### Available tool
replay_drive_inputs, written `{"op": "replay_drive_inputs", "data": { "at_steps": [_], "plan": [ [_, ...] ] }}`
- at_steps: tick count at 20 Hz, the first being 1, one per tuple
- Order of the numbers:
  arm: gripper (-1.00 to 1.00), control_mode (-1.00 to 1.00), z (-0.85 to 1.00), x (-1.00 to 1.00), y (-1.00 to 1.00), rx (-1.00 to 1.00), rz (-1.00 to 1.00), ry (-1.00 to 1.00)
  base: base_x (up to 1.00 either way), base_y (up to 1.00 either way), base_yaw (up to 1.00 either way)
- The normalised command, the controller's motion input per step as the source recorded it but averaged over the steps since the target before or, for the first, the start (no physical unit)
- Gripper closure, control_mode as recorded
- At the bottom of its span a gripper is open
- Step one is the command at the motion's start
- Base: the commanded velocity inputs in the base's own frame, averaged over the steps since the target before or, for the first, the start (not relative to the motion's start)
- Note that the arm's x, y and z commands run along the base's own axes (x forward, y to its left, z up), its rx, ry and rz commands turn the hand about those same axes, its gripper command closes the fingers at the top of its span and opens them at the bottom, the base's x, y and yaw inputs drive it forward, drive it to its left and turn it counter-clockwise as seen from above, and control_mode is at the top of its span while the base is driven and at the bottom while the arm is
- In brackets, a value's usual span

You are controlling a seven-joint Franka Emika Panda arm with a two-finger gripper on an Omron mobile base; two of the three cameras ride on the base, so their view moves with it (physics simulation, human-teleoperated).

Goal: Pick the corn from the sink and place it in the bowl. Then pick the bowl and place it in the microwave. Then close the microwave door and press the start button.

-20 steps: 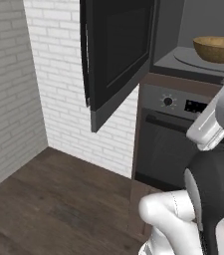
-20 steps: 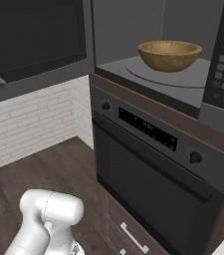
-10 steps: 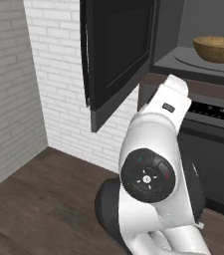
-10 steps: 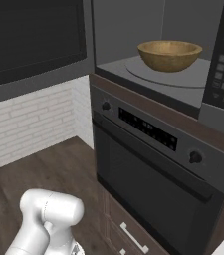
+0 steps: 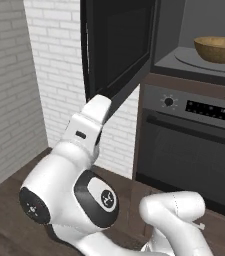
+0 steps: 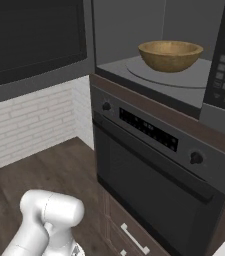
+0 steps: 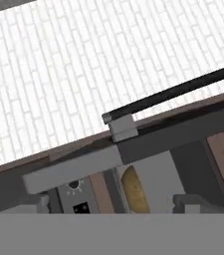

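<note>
The bowl sits on the round plate inside the microwave, above the oven. The microwave door hangs wide open, awaiting closing; the end effector's jaws stand apart, holding nothing.

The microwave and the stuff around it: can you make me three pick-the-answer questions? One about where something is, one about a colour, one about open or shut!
1. Where is the bowl?
A. On the floor
B. On the round plate inside the microwave
C. Inside the oven

2. What colour is the bowl?
A. Golden brown
B. Blue
C. White

3. How is the microwave door?
A. Shut
B. Taken off
C. Swung open

Answers:
1 B, the right base view shows it sitting on the turntable above the oven.
2 A, it looks like golden wood in both base views.
3 C, the black door sticks out to the side and you can see right into the microwave.
</note>
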Motion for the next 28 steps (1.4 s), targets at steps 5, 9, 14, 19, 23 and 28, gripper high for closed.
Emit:
{"op": "replay_drive_inputs", "data": {
  "at_steps": [5, 9, 14, 19, 23, 28],
  "plan": [
    [-1.00, -1.00, -0.38, 0.01, 0.61, -0.11, -0.04, -0.09, 0.00, 0.00, 0.00],
    [-1.00, -1.00, -0.35, 0.34, 0.38, -0.07, -0.01, 0.00, 0.00, 0.00, 0.00],
    [-1.00, -1.00, -0.34, 0.60, 0.50, -0.08, -0.02, 0.04, 0.00, 0.00, 0.00],
    [-1.00, -1.00, -0.19, 0.45, 0.15, -0.02, -0.02, 0.00, 0.00, 0.00, 0.00],
    [-1.00, -1.00, -0.01, 0.40, 0.00, 0.00, -0.13, -0.06, 0.00, 0.00, 0.00],
    [-1.00, -1.00, 0.00, 0.51, 0.00, 0.00, -0.21, -0.04, 0.00, 0.00, 0.00]
  ]
}}
